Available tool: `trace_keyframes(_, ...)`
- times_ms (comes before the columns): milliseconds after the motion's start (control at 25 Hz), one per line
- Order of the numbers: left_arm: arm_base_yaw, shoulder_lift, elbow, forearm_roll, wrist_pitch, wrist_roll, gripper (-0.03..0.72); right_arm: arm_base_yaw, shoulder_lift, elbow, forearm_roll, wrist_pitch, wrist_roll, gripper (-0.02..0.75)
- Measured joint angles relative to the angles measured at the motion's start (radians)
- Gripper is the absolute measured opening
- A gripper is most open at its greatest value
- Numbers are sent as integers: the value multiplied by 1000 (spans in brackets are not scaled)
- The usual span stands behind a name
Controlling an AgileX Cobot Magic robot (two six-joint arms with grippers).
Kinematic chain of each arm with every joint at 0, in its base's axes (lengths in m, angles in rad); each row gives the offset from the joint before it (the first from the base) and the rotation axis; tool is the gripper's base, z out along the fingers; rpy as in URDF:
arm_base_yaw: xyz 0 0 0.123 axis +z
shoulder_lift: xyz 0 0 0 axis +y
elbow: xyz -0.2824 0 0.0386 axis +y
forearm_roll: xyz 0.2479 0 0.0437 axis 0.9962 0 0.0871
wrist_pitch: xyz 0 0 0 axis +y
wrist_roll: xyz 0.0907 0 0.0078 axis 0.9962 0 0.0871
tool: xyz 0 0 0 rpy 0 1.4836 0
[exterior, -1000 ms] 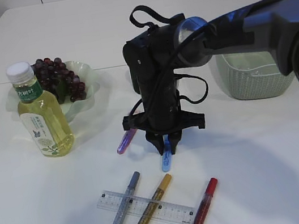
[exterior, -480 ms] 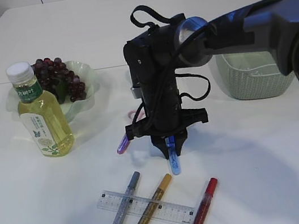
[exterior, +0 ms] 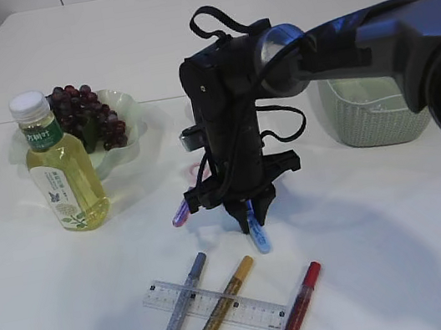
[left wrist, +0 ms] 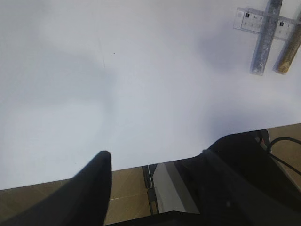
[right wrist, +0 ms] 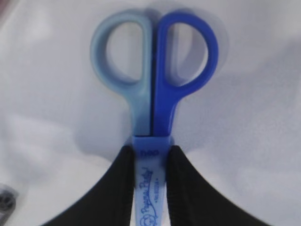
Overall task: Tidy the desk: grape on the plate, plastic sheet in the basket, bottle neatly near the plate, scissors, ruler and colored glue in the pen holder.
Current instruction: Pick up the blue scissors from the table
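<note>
My right gripper (exterior: 248,215) reaches across the middle of the table and is shut on blue scissors (exterior: 258,238), which lie nearly flat on the tabletop. In the right wrist view the jaws (right wrist: 150,151) pinch the scissors' blue sheath (right wrist: 153,94). Grapes (exterior: 87,115) lie on a pale green plate (exterior: 134,116). A bottle (exterior: 61,170) of yellow drink stands in front of it. A clear ruler (exterior: 266,313) lies near the front under silver (exterior: 181,307) and gold (exterior: 221,309) glue pens, with a red one (exterior: 297,309) beside. My left gripper (left wrist: 155,165) is open and empty over the table edge.
A pair of purple scissors lies behind my right gripper. A green basket (exterior: 374,118) stands at the right. The left wrist view shows the ruler (left wrist: 249,20), the silver pen (left wrist: 265,37) and the gold pen (left wrist: 288,52). No pen holder is in view.
My right gripper has stayed closed on the scissors and turned a little, and the scissors have shifted slightly right and swung round with the jaws.
</note>
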Motion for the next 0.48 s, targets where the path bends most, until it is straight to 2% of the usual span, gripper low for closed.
trace_keyframes(240, 0, 0, 0, 0, 0, 0, 426, 2, 2, -9, -12, 1, -55, 173)
trace_keyframes(480, 0, 0, 0, 0, 0, 0, 426, 4, -27, -9, -75, 2, -73, 173)
